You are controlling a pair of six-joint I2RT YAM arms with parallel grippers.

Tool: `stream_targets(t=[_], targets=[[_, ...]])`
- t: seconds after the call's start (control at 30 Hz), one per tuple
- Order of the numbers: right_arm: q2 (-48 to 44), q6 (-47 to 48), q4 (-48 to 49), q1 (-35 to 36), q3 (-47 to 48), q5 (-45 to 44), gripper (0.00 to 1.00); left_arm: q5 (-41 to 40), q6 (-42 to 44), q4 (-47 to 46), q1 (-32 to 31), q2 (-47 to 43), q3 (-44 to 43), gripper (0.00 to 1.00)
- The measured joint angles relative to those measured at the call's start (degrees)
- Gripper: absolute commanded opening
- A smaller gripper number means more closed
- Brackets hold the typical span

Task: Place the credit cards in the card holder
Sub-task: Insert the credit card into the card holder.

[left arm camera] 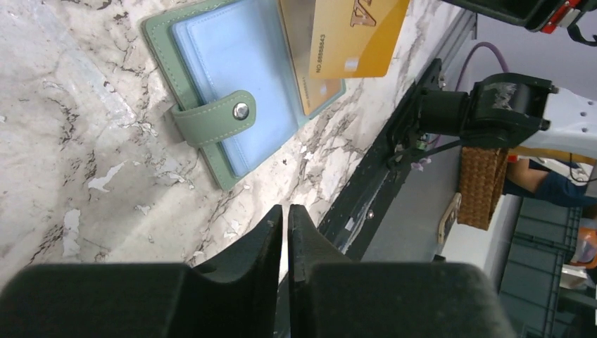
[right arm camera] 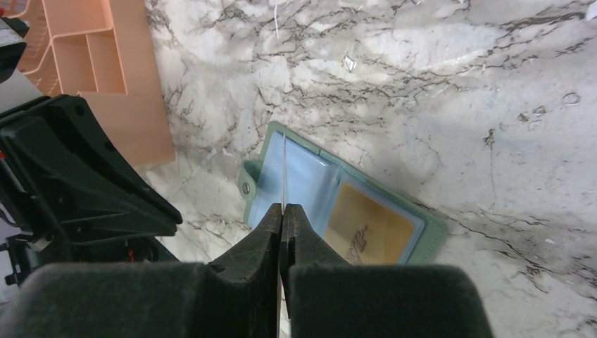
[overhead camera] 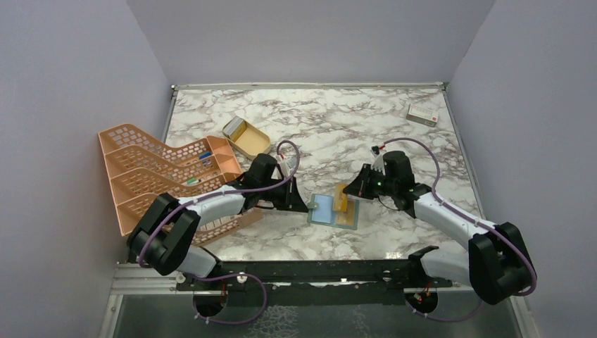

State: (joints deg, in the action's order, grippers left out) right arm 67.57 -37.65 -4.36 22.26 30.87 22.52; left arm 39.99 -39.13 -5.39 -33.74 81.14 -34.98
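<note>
Seen from above, the card holder (overhead camera: 324, 209) lies open and flat on the marble bench (overhead camera: 338, 120), close to the front edge and between my two claws. It has a grey-green border, a pale blue left leaf and a tan right leaf. My right claw (overhead camera: 352, 190) is clamped on a tan-orange credit card (overhead camera: 341, 199) that stands tilted over the fold. My left claw (overhead camera: 305, 207) points at the holder's left edge, just beside it. An orange rack (overhead camera: 162, 176) lies by my left arm, a gold tin (overhead camera: 246, 136) sits behind it, and a white box (overhead camera: 422, 114) is in the far right corner. Bare marble stretches beyond the holder.

At my left wrist, the jaws are drawn almost together with only a thin slit between them, and they grip nothing. The snap tab (left arm camera: 211, 121) folds over the blue leaf. A second credit card (left arm camera: 313, 88) sits in the tan side. The black front rail (left arm camera: 380, 176) runs near.

At my right wrist, the fingers pinch the held card, seen edge-on, above the blue leaf. My left claw sits close on the left.
</note>
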Motion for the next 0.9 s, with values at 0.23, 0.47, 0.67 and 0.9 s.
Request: stream_targets(t=[0.23, 0.47, 0.67, 0.9], targets=[[2.0, 0.0, 2.7, -1.4, -2.9, 3.7, 0.01, -6.0, 0.6, -0.1, -1.9, 2.6, -0.2, 0.00], [2.4, -0.2, 4.7, -1.5, -3.2, 4.2, 0.01, -9.2, 0.3, -1.9, -4.0, 5.5, -0.2, 0.00], [3.7, -1.6, 7.5, -1.7, -5.0, 4.9, 0.01, -11.0, 0.0, -3.4, -5.3, 8.0, -0.2, 0.00], [4.0, -3.1, 9.5, -1.7, -6.8, 4.9, 0.01, -12.8, -0.4, -4.6, -6.8, 10.7, -0.2, 0.00]])
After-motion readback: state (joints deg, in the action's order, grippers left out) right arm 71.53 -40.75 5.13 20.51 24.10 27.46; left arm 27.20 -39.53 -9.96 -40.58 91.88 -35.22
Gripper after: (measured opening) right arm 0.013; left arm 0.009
